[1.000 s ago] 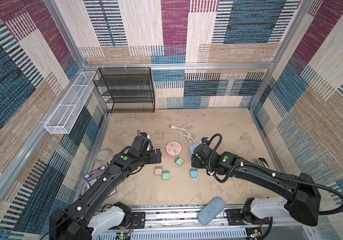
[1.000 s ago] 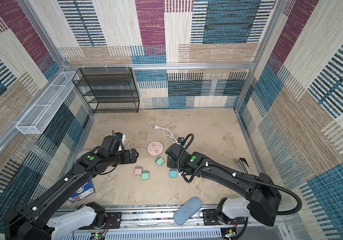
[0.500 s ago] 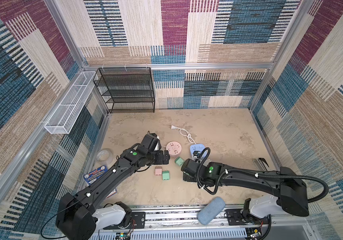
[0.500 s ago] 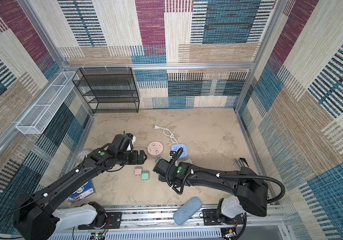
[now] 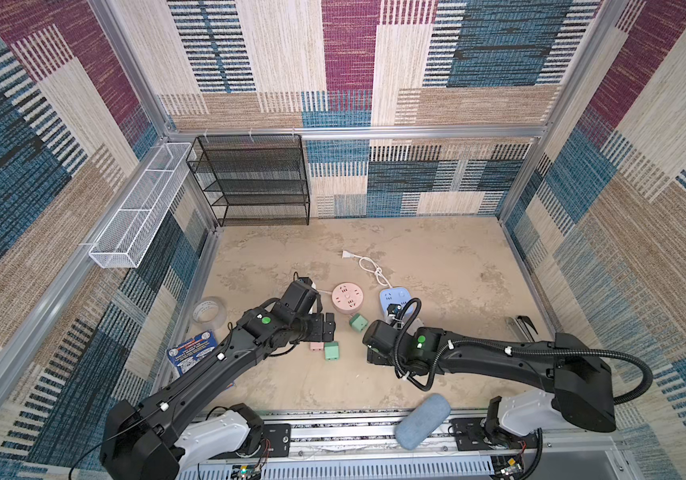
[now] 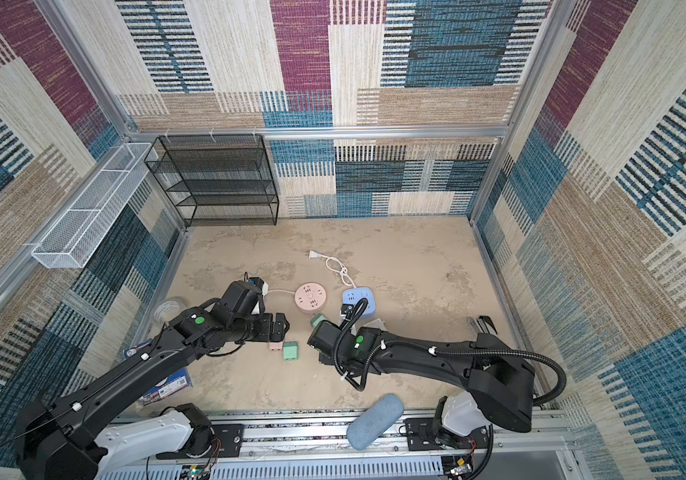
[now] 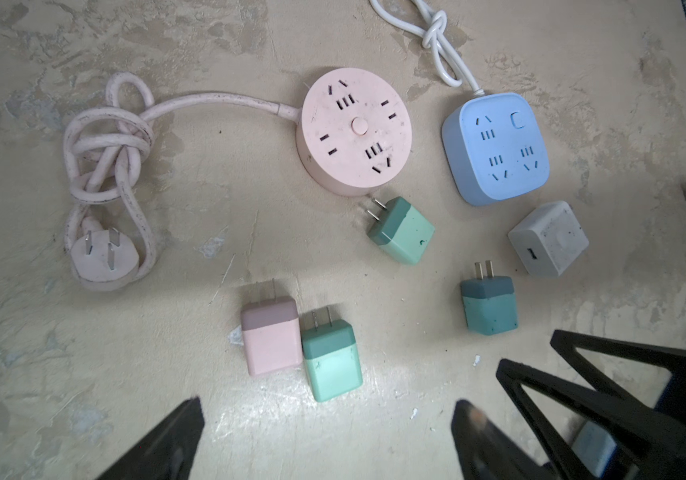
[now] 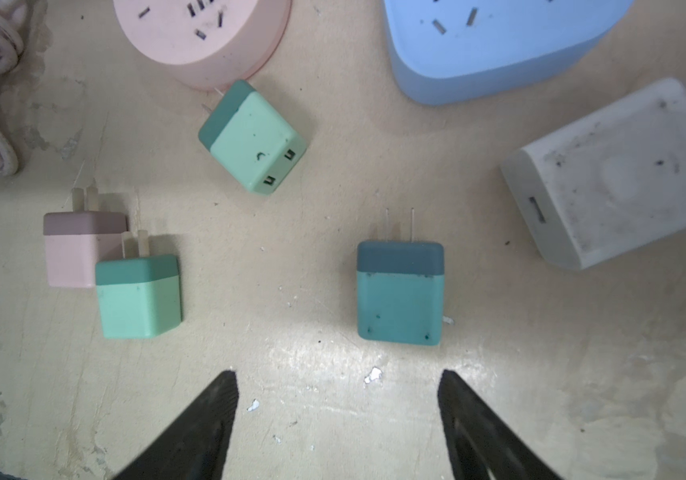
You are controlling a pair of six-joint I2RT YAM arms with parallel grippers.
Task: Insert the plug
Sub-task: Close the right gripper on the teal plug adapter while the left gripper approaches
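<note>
Blue-grey and padded, a cylinder [image 5: 422, 422] lay on the front rail between the two arm bases. Beyond it, at the left edge of the mottled beige table [image 5: 449, 266], lay a blue printed card [image 5: 193, 353] and a roll of clear tape [image 5: 209, 309].

Both arms reached inward over the middle of the table. The right gripper [image 8: 337, 376] hung low with its jaws spread apart and empty. The teal plug [image 8: 399, 291] lay flat on the table just ahead of its fingertips, untouched, with its prongs pointing away from the gripper toward the blue power strip [image 7: 499, 149]. The left gripper [image 7: 328, 403] was likewise released and held nothing. A pink plug [image 7: 270, 340] and a green plug [image 7: 330, 361] lay side by side, touching, just ahead of it.

Farther on, a paler green plug [image 7: 401, 232] lay tilted, with its prongs just beside the round pink power strip [image 7: 355, 133]. A white charger block [image 7: 549, 239] lay near the blue power strip. All the plugs lay loose on the table.

The pink cord [image 7: 104, 166] lay knotted beside its strip and ended in a three-pin plug. The white cord [image 5: 368, 266], also knotted, ran from the blue power strip toward the back.

A black mesh shelf [image 5: 254, 178] stood against the rear wall, and a white wire basket [image 5: 137, 212] hung on the left wall.
</note>
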